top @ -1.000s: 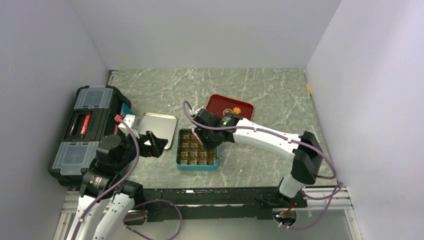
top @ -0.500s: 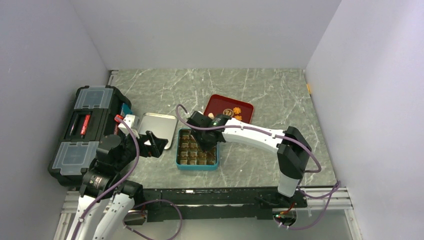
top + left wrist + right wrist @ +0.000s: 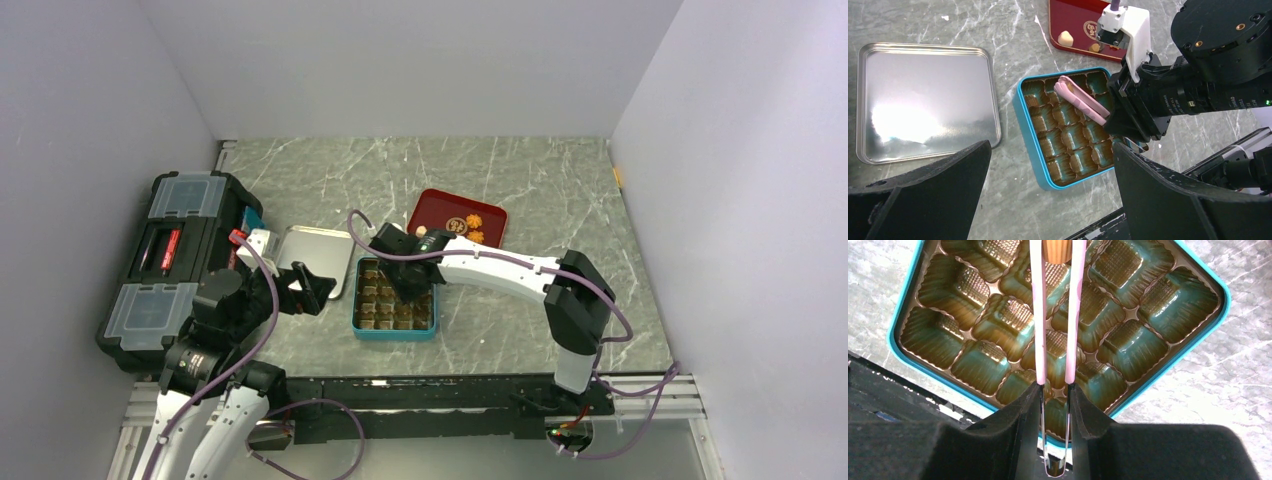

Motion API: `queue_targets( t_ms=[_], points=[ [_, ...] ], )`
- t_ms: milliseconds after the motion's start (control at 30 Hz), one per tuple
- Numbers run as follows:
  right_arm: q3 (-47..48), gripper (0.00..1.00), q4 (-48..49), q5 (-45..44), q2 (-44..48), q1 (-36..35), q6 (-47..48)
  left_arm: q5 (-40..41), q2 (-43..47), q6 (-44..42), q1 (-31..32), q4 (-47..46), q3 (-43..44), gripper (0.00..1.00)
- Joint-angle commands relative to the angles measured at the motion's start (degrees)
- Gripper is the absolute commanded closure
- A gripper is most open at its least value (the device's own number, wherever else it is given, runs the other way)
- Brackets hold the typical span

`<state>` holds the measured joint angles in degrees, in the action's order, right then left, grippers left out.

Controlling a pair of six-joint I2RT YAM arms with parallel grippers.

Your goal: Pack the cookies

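Note:
My right gripper [image 3: 1054,387] is shut on thin pink tongs [image 3: 1038,315], and their tips pinch a small orange cookie [image 3: 1056,249] at the view's top edge. The tongs hang over the teal tin [image 3: 1193,347] of brown compartments, which show no cookies. In the top view the right gripper [image 3: 408,285] is over the tin [image 3: 394,335]. Other cookies lie on the red tray [image 3: 1060,47]: a cream lump [image 3: 1065,37] and two orange flower-shaped ones. My left gripper [image 3: 1050,147] is open and empty, above the table left of the tin.
The tin's silver lid [image 3: 315,260] lies flat to the left of the tin. A black toolbox [image 3: 170,265] stands at the far left. The red tray [image 3: 430,205] sits behind the tin. Walls close in the table on three sides.
My right arm has moved left from the tray side, carrying the tongs further over the tin. The left arm has not moved.

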<state>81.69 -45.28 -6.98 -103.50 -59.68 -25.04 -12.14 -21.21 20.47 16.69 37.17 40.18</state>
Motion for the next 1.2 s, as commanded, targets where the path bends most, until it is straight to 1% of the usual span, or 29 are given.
queue_targets(
  t_ms=[0, 233, 500, 967, 1167],
  points=[
    [1.87, 0.75, 1.64, -1.0, 0.75, -0.24, -0.01, -0.16, 0.12, -0.34, 0.14, -2.01, 0.89, 0.01],
    [1.93, 0.73, 1.6, -1.34, 0.73, -0.21, -0.01, -0.05, 0.11, -0.25, 0.19, -1.99, 0.9, 0.01],
    [1.74, 0.67, 1.45, -2.08, 0.85, -0.17, -0.36, -0.02, 0.03, -0.25, 0.19, -2.01, 0.94, 0.01],
    [4.43, 0.67, -0.73, -4.05, 2.52, -0.13, 0.33, 0.02, -0.14, -0.25, 0.19, -2.01, 0.9, 0.01],
    [4.42, 0.67, -1.28, -4.16, 4.51, 1.73, 1.14, 0.01, -0.19, -0.25, 0.19, -1.96, 0.94, 0.01]
  ],
)
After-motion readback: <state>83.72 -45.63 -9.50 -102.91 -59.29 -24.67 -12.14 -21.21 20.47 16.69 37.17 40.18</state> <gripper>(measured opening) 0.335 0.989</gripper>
